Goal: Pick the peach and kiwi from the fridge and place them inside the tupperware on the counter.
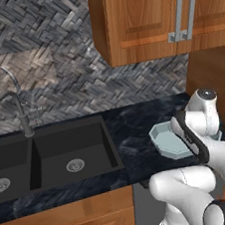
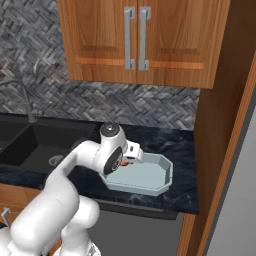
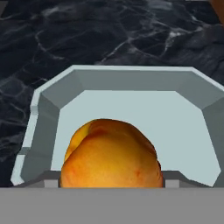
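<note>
Peach delivery is under way: the white arm's two-finger gripper [image 2: 121, 165] is hanging over the pale blue-grey eight-sided tupperware [image 3: 127, 78] on the black marbled counter [image 1: 136, 126], fingers clasping the round orange-red peach [image 3: 111, 155]. Judged next: parting the fingers over the tray floor, then fetching the kiwi.

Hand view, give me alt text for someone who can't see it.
An orange-red peach with a yellowish patch sits close to the camera, over the pale blue-grey tupperware whose angled walls frame it. The tray rests on the black marbled counter.
</note>
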You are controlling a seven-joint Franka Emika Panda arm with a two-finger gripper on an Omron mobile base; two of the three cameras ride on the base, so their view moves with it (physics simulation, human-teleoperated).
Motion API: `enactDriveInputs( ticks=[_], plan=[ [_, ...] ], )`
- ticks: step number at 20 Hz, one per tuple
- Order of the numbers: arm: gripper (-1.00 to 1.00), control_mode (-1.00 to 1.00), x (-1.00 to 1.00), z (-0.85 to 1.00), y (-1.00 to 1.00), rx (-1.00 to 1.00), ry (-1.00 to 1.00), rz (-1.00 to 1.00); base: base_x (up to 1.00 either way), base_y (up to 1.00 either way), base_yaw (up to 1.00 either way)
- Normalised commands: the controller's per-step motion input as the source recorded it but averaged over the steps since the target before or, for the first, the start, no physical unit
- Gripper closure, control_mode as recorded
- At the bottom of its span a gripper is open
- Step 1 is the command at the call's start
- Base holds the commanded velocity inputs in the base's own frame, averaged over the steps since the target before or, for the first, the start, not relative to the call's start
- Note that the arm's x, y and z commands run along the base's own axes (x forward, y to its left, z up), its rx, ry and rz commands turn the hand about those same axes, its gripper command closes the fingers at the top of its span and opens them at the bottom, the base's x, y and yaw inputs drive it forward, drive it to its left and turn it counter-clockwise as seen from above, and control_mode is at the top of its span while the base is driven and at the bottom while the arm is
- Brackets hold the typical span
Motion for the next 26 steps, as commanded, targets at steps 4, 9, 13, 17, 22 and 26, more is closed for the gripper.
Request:
enactDriveInputs(
  ticks=[4,9,13,17,22,26],
  plan=[
    [1.0,-1.0,0.36,-0.47,0.0,0.0,0.03,0.0,0.0,0.0,0.0],
    [1.0,-1.0,0.35,-0.33,-0.03,0.0,0.04,0.0,0.0,0.0,0.0],
    [1.0,-1.0,0.35,-0.19,-0.13,0.0,0.03,0.01,0.0,0.0,0.0],
    [1.0,-1.0,0.3,-0.09,-0.24,0.0,0.02,0.0,0.0,0.0,0.0],
    [1.0,-1.0,0.28,-0.16,-0.2,0.0,0.02,0.0,0.0,0.0,0.0],
    [1.0,-1.0,0.13,-0.43,0.0,0.0,0.0,0.01,0.0,0.0,0.0]
  ],
)
